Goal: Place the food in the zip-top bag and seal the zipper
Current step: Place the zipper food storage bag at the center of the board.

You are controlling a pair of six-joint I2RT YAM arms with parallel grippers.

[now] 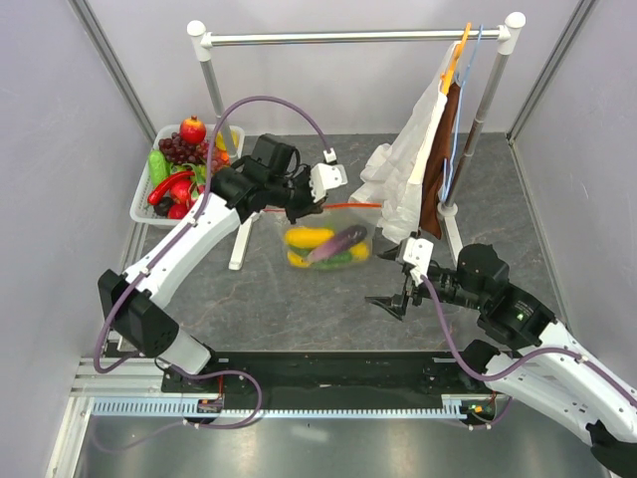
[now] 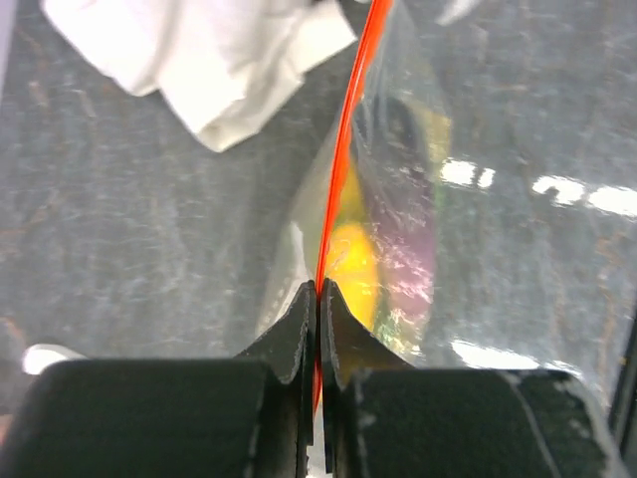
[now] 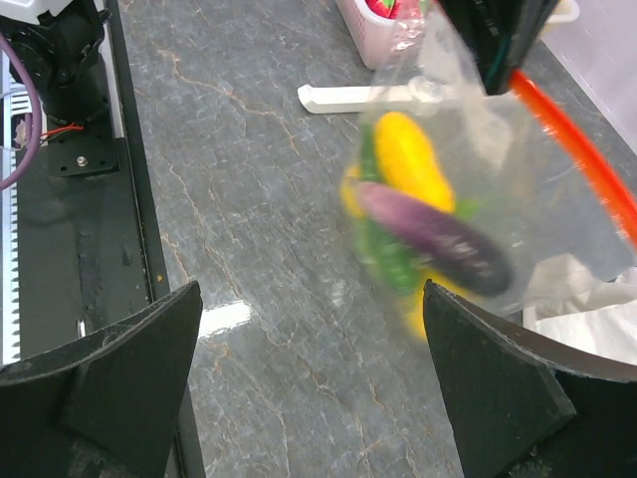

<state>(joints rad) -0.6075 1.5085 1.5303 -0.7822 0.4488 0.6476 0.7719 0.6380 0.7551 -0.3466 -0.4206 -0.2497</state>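
Note:
The clear zip-top bag (image 1: 328, 244) hangs above the table from my left gripper (image 1: 299, 207). In the left wrist view that gripper (image 2: 318, 291) is shut on the orange-red zipper (image 2: 343, 149) at the bag's top edge. Inside the bag are a purple eggplant (image 3: 438, 234), a yellow piece of food (image 3: 408, 154) and a green one (image 3: 383, 254). More food (image 1: 184, 159) lies in a white basket at the back left. My right gripper (image 1: 398, 289) stands open just right of the bag, with nothing between its fingers (image 3: 311, 289). I cannot make out the slider.
A white basket (image 1: 142, 194) sits at the back left. A clothes rack (image 1: 348, 38) spans the back, its foot (image 3: 368, 97) on the table beside the bag. A white cloth (image 1: 408, 169) hangs from a hanger at the right.

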